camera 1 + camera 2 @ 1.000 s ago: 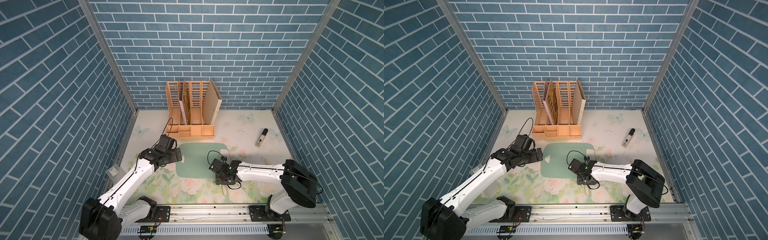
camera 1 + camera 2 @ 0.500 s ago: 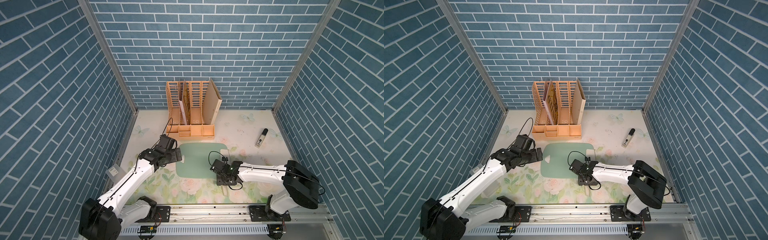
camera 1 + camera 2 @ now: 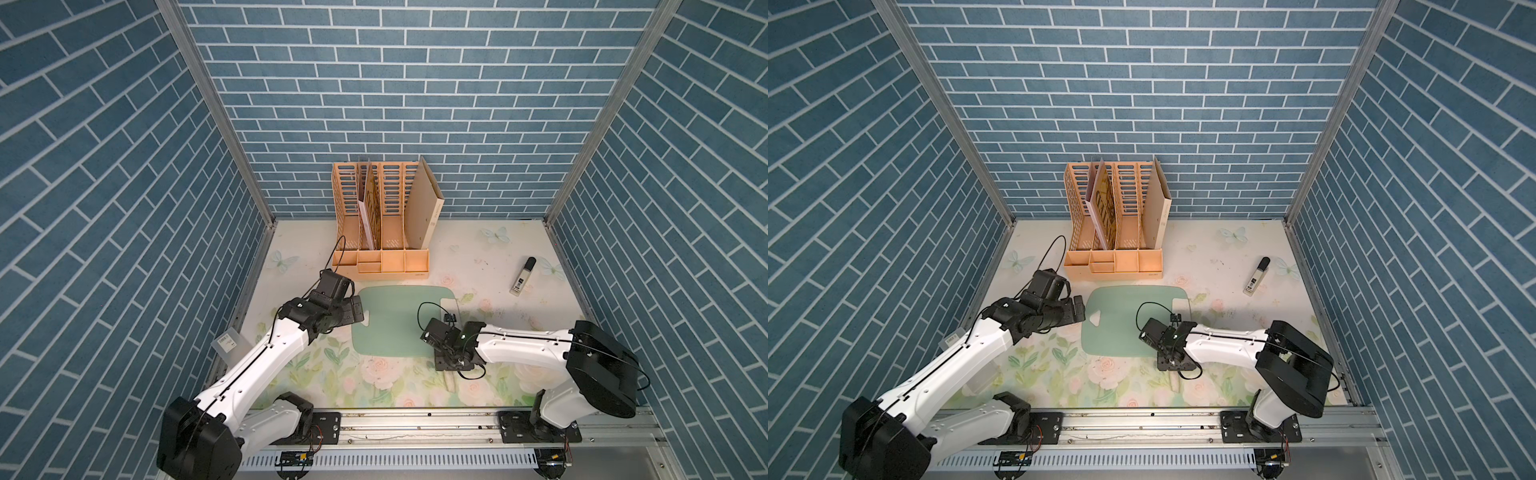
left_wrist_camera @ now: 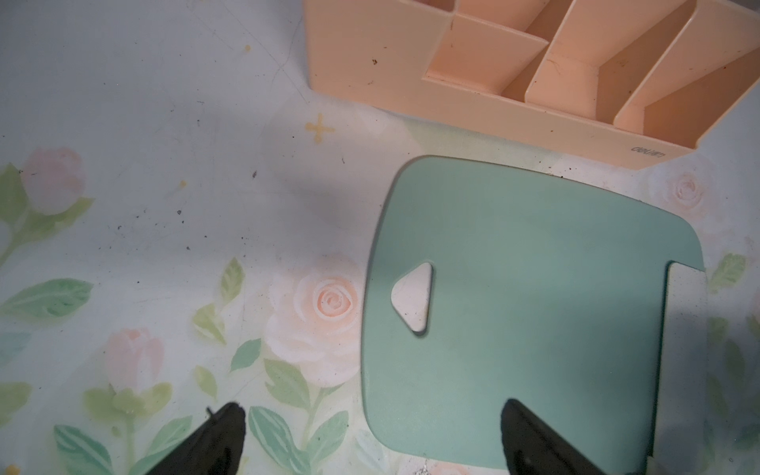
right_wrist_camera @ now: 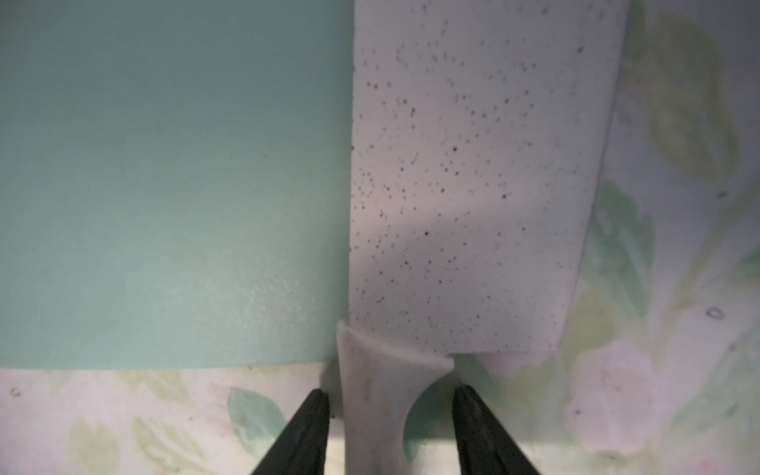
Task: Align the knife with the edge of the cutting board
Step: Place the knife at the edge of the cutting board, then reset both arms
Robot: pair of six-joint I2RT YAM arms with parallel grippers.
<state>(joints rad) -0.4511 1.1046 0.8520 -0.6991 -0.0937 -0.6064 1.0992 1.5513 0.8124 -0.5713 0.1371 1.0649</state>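
Observation:
The pale-green cutting board (image 3: 395, 322) (image 3: 1125, 322) lies flat mid-table, its triangular hole (image 4: 413, 298) at the left short edge. The knife's off-white speckled blade (image 5: 473, 164) rests along the board's right edge, partly on the board and partly on the mat; it shows in both top views (image 3: 451, 304) (image 3: 1182, 309). Its slim handle (image 5: 372, 415) points toward the front rail. My right gripper (image 5: 390, 388) (image 3: 451, 363) straddles the handle, open, with a gap at each finger. My left gripper (image 4: 370, 405) (image 3: 359, 311) is open over the board's left edge.
A peach file organizer (image 3: 386, 232) stands just behind the board. A white tube with a black cap (image 3: 523, 276) lies at the right rear. A frosted sheet with a barcode label (image 3: 226, 347) leans at the left wall. The metal rail (image 3: 415, 424) runs along the front.
My right gripper has shifted slightly right and toward the front rail over the knife's handle. The left arm and the board have not moved.

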